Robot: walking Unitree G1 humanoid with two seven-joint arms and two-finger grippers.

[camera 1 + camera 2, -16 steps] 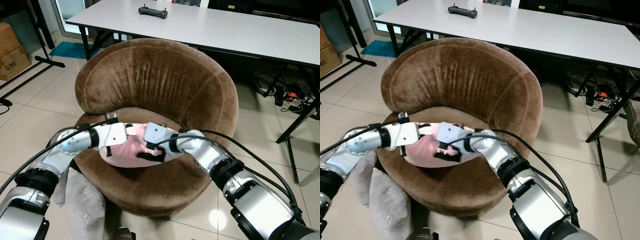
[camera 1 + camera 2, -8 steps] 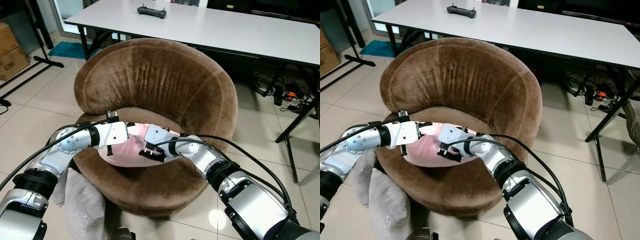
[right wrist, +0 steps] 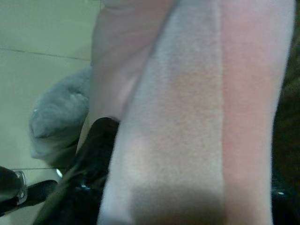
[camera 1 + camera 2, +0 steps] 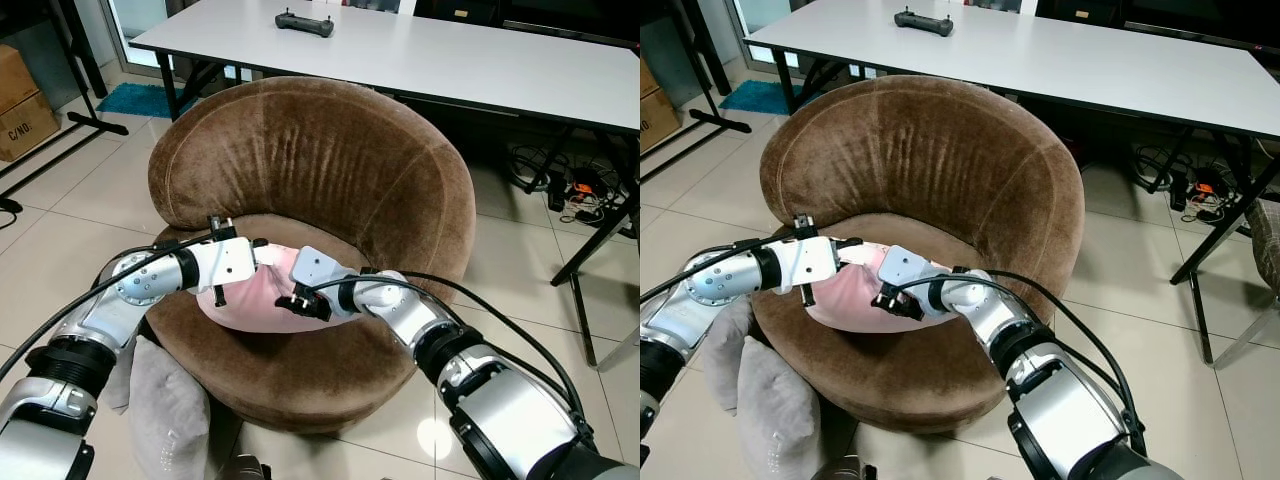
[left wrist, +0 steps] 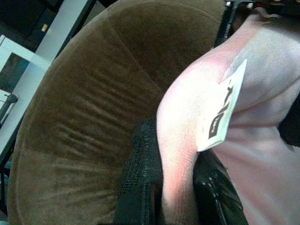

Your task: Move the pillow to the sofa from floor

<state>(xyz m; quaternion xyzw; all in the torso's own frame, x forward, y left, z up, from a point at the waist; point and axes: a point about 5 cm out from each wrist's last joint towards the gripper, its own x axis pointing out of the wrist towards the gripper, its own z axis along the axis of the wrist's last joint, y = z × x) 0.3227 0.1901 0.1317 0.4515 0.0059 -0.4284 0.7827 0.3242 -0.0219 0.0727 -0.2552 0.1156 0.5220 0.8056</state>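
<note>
A pink pillow (image 4: 258, 300) lies on the seat of the round brown sofa chair (image 4: 310, 160), held from both sides. My left gripper (image 4: 262, 246) is shut on the pillow's left edge; the left wrist view shows pink fabric (image 5: 187, 122) with a white tag (image 5: 225, 112) pinched between the black fingers (image 5: 140, 187). My right gripper (image 4: 296, 303) is shut on the pillow's right side; in the right wrist view the pink cloth (image 3: 187, 117) runs between its fingers (image 3: 89, 159).
A grey cushion (image 4: 170, 410) lies on the tiled floor at the chair's front left. Behind the chair stands a white table (image 4: 450, 55) with a black controller (image 4: 305, 22). Cardboard boxes (image 4: 22, 95) sit far left, cables (image 4: 560, 180) lie right.
The pillow has stayed in about the same place on the seat. The right gripper's wrist has stayed about as far from the left gripper as before.
</note>
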